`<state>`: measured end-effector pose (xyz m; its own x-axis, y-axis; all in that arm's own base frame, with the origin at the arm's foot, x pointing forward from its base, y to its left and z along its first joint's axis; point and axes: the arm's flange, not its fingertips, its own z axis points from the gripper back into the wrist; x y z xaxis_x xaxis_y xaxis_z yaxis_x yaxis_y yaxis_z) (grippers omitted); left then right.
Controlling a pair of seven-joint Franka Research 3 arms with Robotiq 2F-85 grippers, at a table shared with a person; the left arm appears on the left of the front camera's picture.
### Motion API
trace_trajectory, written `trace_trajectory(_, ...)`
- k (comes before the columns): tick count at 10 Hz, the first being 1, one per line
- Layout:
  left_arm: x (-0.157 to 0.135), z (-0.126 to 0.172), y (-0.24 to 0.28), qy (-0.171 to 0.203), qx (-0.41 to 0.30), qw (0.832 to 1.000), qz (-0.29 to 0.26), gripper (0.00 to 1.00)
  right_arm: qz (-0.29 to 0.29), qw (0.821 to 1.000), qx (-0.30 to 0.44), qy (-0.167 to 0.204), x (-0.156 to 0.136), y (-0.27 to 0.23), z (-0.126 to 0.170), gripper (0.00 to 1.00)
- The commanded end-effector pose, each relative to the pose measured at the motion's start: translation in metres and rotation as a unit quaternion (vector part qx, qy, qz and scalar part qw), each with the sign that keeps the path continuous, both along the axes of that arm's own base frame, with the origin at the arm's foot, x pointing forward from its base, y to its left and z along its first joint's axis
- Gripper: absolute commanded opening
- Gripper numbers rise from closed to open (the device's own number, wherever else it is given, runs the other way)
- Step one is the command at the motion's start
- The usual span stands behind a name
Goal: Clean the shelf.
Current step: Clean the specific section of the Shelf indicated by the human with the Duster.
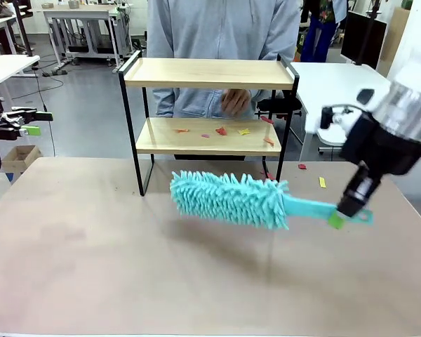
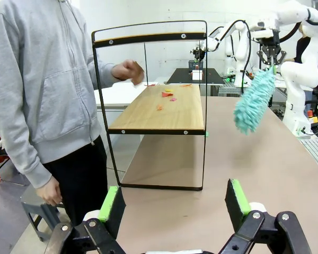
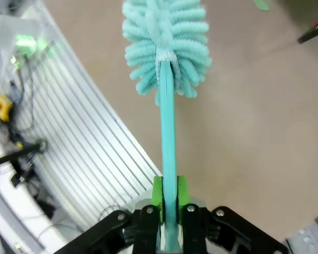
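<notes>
Front view: the shelf (image 1: pixel 209 73) stands at the counter's (image 1: pixel 91 260) far middle, with a person (image 1: pixel 221 31) behind it and a hand (image 1: pixel 235 102) showing between its boards. Coloured scraps (image 1: pixel 221 130) lie on the lower board. The right fingers (image 1: pixel 349 207), closed on a teal duster's (image 1: pixel 228 199) handle, hold it in the air before the shelf, apart from it. The left fingers (image 1: pixel 28 129) sit at the far left, well apart.

Left wrist view: the left fingers (image 2: pixel 110 203) stand open, with the shelf (image 2: pixel 164 114) ahead between them and the duster (image 2: pixel 254 100) to its right.

Right wrist view: the right fingers (image 3: pixel 157 193) clamp the duster's (image 3: pixel 167 42) handle above the counter (image 3: pixel 244 116).

No readable text or labels anywhere.
</notes>
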<state>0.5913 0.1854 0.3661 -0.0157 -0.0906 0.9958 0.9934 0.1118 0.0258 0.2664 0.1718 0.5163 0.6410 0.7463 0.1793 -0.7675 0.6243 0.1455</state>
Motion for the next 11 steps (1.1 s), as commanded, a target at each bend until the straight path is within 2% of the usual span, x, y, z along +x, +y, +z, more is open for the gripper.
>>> trace_trajectory(1,-0.001,0.002,-0.001,-0.002,0.000,1.000,-0.001,1.00,-0.088,0.996,0.027,-0.005,0.011,0.034,0.024,0.13)
trace_trajectory(4,-0.001,0.002,-0.001,-0.002,0.000,1.000,-0.001,1.00,-0.118,0.992,0.044,-0.028,0.028,0.088,0.051,0.13)
trace_trajectory(5,-0.001,0.002,-0.001,-0.002,0.000,1.000,-0.001,1.00,-0.146,0.988,0.046,-0.037,0.035,0.102,0.057,0.13)
trace_trajectory(7,-0.001,0.002,-0.001,-0.002,0.000,1.000,-0.001,1.00,-0.172,0.982,0.071,-0.022,0.042,0.120,0.061,0.13)
trace_trajectory(8,-0.001,0.002,-0.001,-0.002,0.000,1.000,-0.001,1.00,-0.128,0.990,0.050,-0.028,0.030,0.103,0.057,0.13)
trace_trajectory(11,-0.001,0.002,-0.001,-0.002,0.000,1.000,-0.001,1.00,-0.128,0.990,0.050,-0.028,0.030,0.103,0.057,0.13)
